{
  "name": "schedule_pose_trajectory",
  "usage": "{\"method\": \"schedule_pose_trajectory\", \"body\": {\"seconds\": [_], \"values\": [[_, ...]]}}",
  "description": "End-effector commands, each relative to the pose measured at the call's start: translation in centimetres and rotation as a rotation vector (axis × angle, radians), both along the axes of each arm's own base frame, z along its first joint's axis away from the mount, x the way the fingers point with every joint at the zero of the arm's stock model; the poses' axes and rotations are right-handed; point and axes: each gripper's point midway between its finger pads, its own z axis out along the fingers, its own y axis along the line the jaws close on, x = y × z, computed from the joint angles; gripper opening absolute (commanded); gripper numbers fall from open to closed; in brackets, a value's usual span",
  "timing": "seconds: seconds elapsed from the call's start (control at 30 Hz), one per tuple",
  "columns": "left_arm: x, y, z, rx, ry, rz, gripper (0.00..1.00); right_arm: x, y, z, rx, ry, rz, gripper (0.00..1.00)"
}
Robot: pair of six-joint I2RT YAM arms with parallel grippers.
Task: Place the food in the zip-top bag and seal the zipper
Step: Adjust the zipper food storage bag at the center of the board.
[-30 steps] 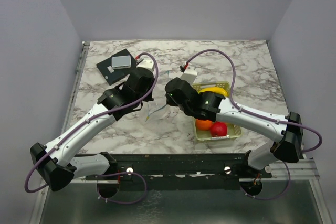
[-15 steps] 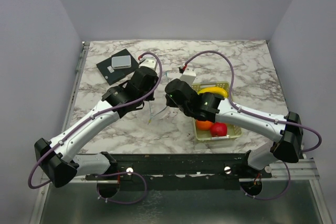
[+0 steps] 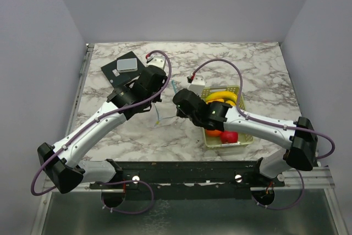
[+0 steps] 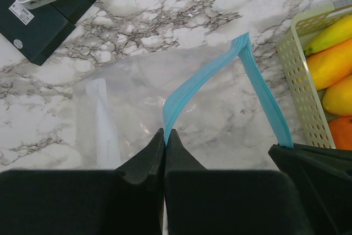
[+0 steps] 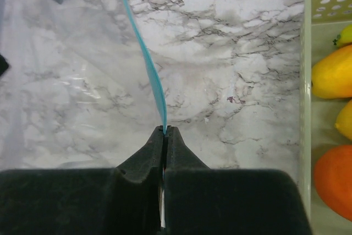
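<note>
The clear zip-top bag (image 4: pixel 132 97) lies on the marble between my arms, its mouth held up. Its light blue zipper (image 4: pixel 203 75) rises to a peak and falls toward the right gripper. My left gripper (image 4: pixel 165 131) is shut on one side of the zipper strip. My right gripper (image 5: pixel 165 129) is shut on the other part of the zipper (image 5: pixel 144 53). In the top view the bag (image 3: pixel 163 113) shows between the left gripper (image 3: pixel 157 100) and the right gripper (image 3: pixel 177 108). The food sits in the basket: banana (image 3: pixel 223 96), orange (image 3: pixel 213 132), red apple (image 3: pixel 230 136).
The pale green mesh basket (image 3: pixel 243 142) stands right of the bag, under the right arm; its wall (image 4: pixel 297 81) is close to the bag's mouth. A black pad with a grey box (image 3: pixel 127 64) lies at the back left.
The right gripper has moved down with the zipper in it. The left gripper has hardly moved and the bag's mouth has moved with the right one.
</note>
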Motion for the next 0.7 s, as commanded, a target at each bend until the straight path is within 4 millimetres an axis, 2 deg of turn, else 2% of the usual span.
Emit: {"method": "schedule_pose_trajectory", "body": {"seconds": [0.0, 0.33, 0.67], "values": [[0.2, 1.0, 1.3, 0.063, -0.026, 0.017, 0.0, 0.1, -1.0, -1.4, -0.022, 0.002, -0.026, 0.01], [-0.1, 2.4, 1.7, 0.116, -0.037, 0.036, 0.0, -0.1, -2.1, -6.1, -0.064, 0.064, -0.054, 0.01], [-0.6, 3.4, 2.2, 0.135, -0.049, 0.038, 0.0, 0.1, -2.9, -9.5, -0.087, 0.13, -0.071, 0.01]]}}
